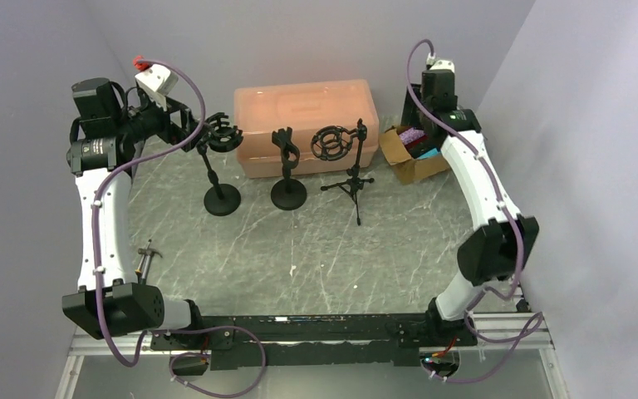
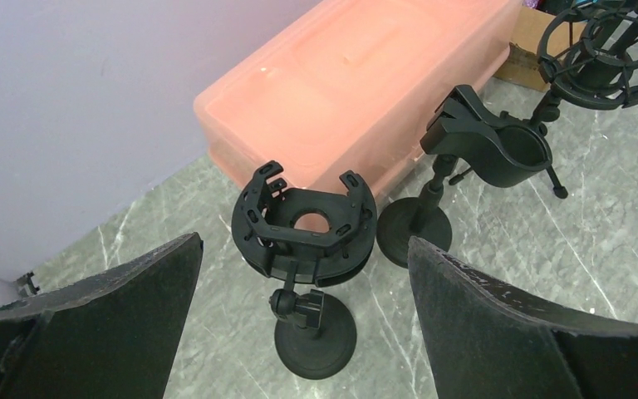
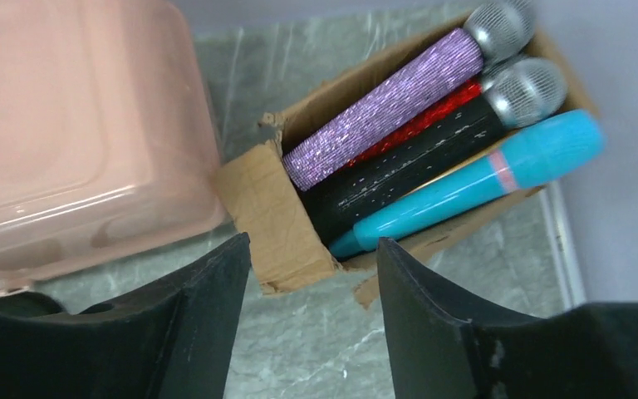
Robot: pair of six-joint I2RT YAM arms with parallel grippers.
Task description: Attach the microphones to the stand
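Several microphones lie in a cardboard box (image 3: 270, 208): a purple glitter one (image 3: 390, 104), a red glitter one (image 3: 424, 116), a black one (image 3: 415, 162) and a teal one (image 3: 473, 183). My right gripper (image 3: 313, 249) is open and empty, just short of the box's near end; in the top view it (image 1: 422, 125) hangs over the box (image 1: 411, 158). Three black stands are empty: a left shock-mount stand (image 2: 303, 224), a middle clip stand (image 2: 486, 145) and a tripod with a shock mount (image 2: 602, 50). My left gripper (image 2: 305, 274) is open and empty, hovering beside the left stand (image 1: 221, 166).
A pink lidded plastic bin (image 1: 306, 125) stands at the back behind the stands, next to the cardboard box. Walls close in on the left, the back and the right. The marbled table (image 1: 316, 258) stretches between the stands and the arm bases.
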